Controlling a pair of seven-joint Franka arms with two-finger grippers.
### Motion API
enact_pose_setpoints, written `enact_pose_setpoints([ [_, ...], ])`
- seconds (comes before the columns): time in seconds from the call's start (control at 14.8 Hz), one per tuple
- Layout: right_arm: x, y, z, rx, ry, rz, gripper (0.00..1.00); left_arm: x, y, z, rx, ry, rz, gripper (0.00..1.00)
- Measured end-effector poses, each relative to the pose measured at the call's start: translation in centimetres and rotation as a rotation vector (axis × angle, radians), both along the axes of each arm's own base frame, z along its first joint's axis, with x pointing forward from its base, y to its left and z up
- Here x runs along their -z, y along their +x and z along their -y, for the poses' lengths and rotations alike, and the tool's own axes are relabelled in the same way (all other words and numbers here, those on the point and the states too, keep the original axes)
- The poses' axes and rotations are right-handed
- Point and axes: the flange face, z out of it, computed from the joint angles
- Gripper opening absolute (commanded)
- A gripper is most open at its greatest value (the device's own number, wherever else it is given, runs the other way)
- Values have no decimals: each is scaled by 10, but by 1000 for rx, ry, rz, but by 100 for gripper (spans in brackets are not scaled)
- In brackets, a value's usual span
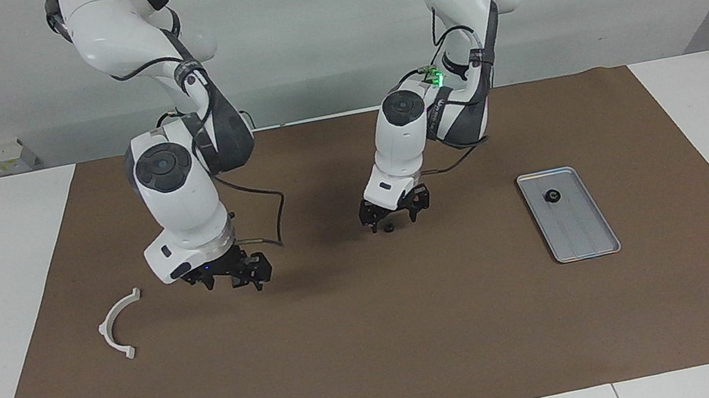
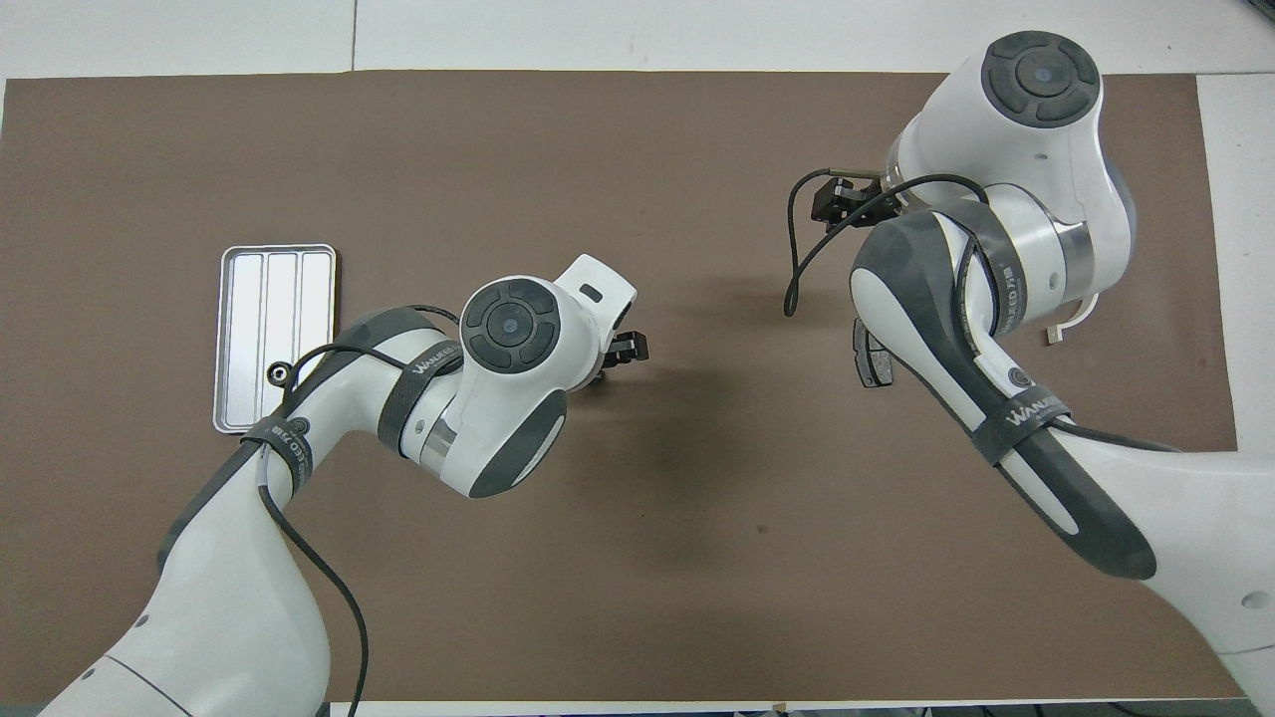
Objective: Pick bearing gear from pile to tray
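The silver tray [image 1: 583,235] lies toward the left arm's end of the table and holds one small black round piece [image 1: 552,196]; both also show in the overhead view, the tray [image 2: 249,299] and the piece [image 2: 278,373]. My left gripper [image 1: 393,221] hangs low over the middle of the mat, fingers apart, with another small black round piece [image 1: 388,228] on the mat right under it. My right gripper [image 1: 231,279] hovers well above the mat beside the white curved bracket [image 1: 117,327]. A dark grey pad [image 2: 870,360] lies half hidden under the right arm.
A brown mat [image 1: 384,369] covers most of the white table. Only the bracket's end [image 2: 1071,321] shows past the right arm in the overhead view. The left gripper [image 2: 623,351] and right gripper [image 2: 845,204] are partly covered by their own wrists there.
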Motion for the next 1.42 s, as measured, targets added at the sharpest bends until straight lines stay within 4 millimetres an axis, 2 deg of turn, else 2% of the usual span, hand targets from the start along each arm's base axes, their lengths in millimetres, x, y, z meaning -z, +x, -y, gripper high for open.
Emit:
enact_pose_setpoints([
  [0.47, -17, 1, 33, -116, -29, 7, 100, 20, -14, 0, -7, 21, -21, 88],
  [0.54, -19, 0, 36, -131, -44, 7, 100, 21, -17, 3, -10, 23, -24, 84],
  [0.61, -22, -1, 38, -140, -49, 7, 100, 22, -19, 4, -11, 24, -25, 69],
  [0.81, -37, -7, 52, -174, -28, 12, 100, 22, -19, 5, -32, 22, -25, 6],
  [0.88, -44, -10, 63, -182, -30, 17, 100, 22, -18, 5, -37, 20, -23, 0],
  [1.02, -63, -22, 81, -183, -38, 27, 100, 21, -17, 4, -45, 17, -20, 0],
  [1.22, -99, -57, 95, -179, -27, 13, 100, 20, -12, -1, -61, 17, -16, 0],
  [1.36, -129, -80, 99, -175, -30, 4, 100, 15, 1, -17, -77, 24, -11, 0],
  [1.42, -143, -91, 98, -175, -32, 1, 100, 9, 12, -33, -67, 39, -17, 0],
])
